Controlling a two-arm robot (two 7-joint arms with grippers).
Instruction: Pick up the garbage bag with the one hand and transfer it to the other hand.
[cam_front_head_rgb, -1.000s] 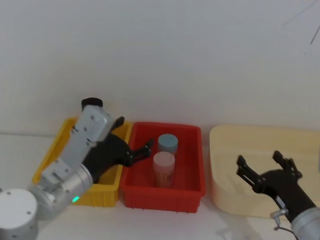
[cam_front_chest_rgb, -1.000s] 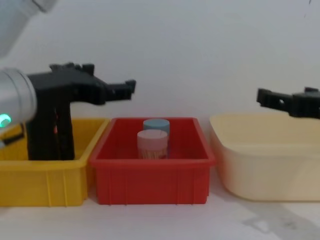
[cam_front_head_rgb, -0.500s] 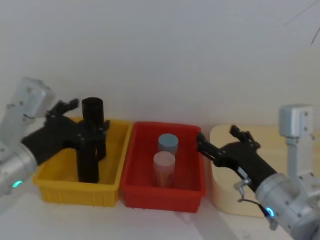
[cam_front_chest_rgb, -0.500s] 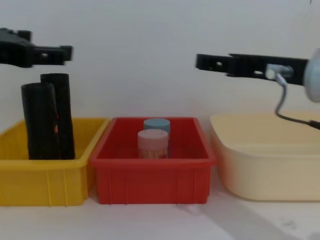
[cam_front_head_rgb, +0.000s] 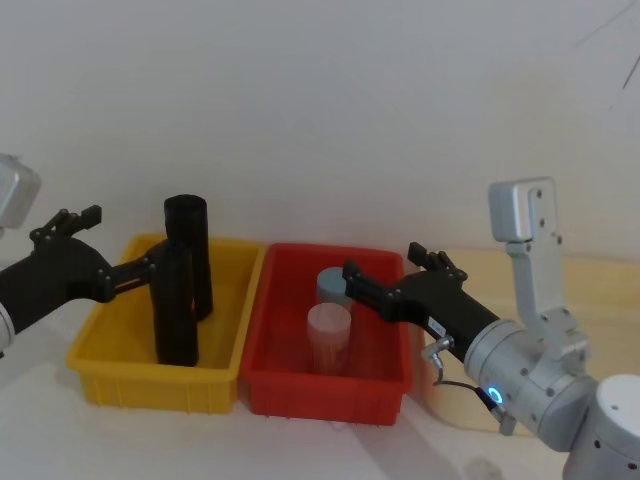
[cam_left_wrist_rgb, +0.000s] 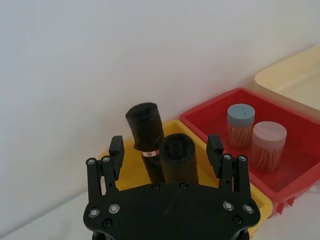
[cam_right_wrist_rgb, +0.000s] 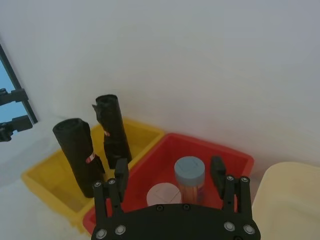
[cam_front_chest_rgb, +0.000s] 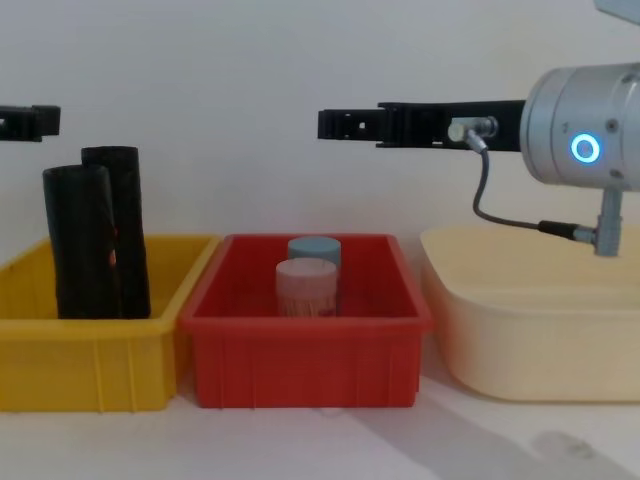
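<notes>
the one hand (cam_front_head_rgb: 122, 240) is hovering right beside the garbage bag (cam_front_head_rgb: 175, 310), fingers spread wide, gripping nothing. the bag is standing in the yellow bin (cam_front_head_rgb: 150, 385). the other hand (cam_front_head_rgb: 382, 262) is hovering over the red bin (cam_front_head_rgb: 330, 385), fingers spread too. i think picking up is just starting: next comes squeezing the bag and lifting.

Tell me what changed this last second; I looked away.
The left gripper drew back leftward from the red bin to the yellow bin's left side. The right gripper swung left from the beige tub over the red bin. The garbage bags and jars stayed.
</notes>
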